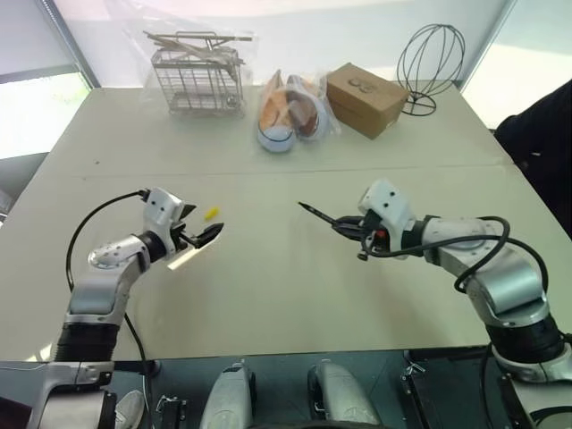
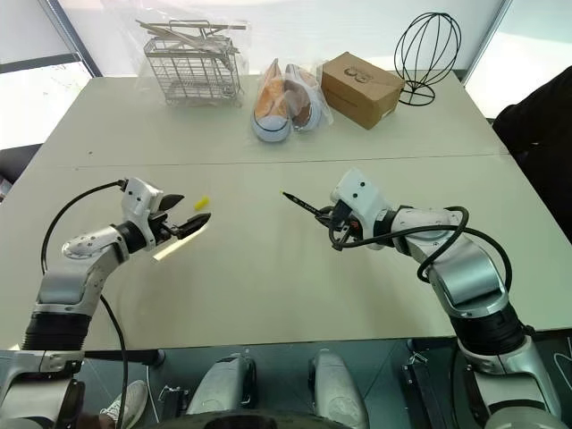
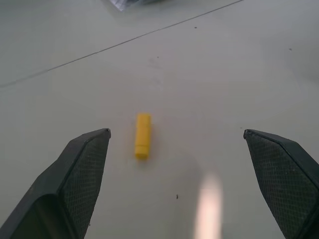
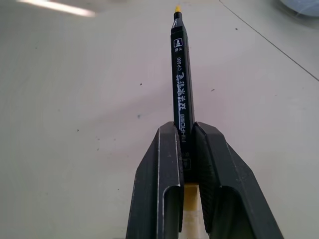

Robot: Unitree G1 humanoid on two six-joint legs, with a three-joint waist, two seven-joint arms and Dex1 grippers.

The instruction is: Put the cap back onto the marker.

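Observation:
The small yellow cap [image 1: 212, 213] lies flat on the pale table, just beyond my left gripper [image 1: 211, 235]. That gripper is open; in the left wrist view the cap [image 3: 142, 135] rests on the table ahead of the two spread fingertips [image 3: 89, 149], nearer one of them and untouched. My right gripper [image 1: 350, 227] is shut on the slim black marker [image 1: 319, 214], held above the table with its bare tip pointing toward the left arm. The right wrist view shows the marker [image 4: 179, 74] clamped between both fingers [image 4: 164, 164], its yellowish nib at the far end.
Along the table's far side stand a wire basket [image 1: 198, 76] in plastic, a bagged pair of shoes [image 1: 288, 112], a cardboard box [image 1: 366, 98] and a black wire head form [image 1: 429, 63]. A seam [image 1: 268, 170] crosses the tabletop.

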